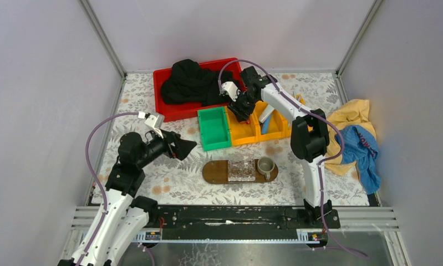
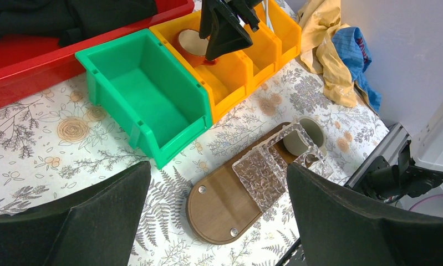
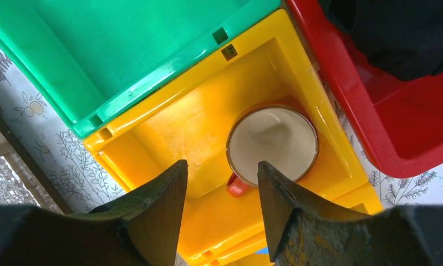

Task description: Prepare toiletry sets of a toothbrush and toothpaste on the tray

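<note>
The tray (image 1: 213, 172) lies on the table with a clear box (image 1: 242, 168) and a cup (image 1: 265, 165) on it. Blue toothpaste (image 1: 267, 118) sits in a yellow bin behind it. The right gripper (image 3: 222, 169) hangs open and empty over a red mug (image 3: 273, 144) in the next yellow bin (image 3: 169, 127). The left gripper (image 1: 190, 146) is wide open and empty, left of the tray.

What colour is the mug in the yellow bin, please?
The mug is cream inside with a red handle; clearest in the right wrist view.
</note>
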